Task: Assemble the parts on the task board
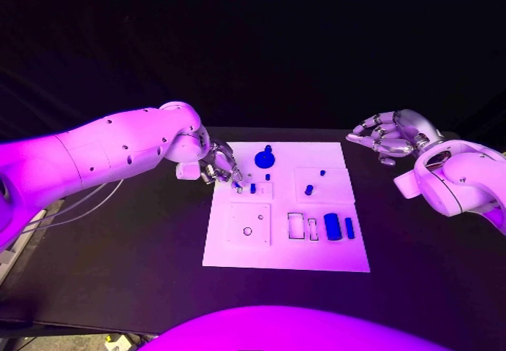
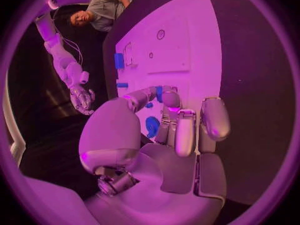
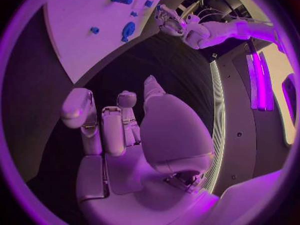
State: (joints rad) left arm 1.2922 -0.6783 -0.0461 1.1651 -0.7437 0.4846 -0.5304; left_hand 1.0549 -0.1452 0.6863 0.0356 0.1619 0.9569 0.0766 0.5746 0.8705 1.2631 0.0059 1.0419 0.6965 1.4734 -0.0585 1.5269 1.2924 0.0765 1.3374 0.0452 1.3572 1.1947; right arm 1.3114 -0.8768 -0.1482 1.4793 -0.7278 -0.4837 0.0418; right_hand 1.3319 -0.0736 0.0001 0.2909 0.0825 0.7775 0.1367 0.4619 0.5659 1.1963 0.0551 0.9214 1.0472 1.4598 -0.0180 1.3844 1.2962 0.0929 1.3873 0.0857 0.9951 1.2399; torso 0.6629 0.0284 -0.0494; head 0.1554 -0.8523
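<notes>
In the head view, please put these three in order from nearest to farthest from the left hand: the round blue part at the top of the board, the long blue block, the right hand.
1. Round blue part, just beside the left hand, at the board's far edge.
2. Long blue block, on the board's near right area.
3. Right hand, beyond the task board, over black table.
</notes>
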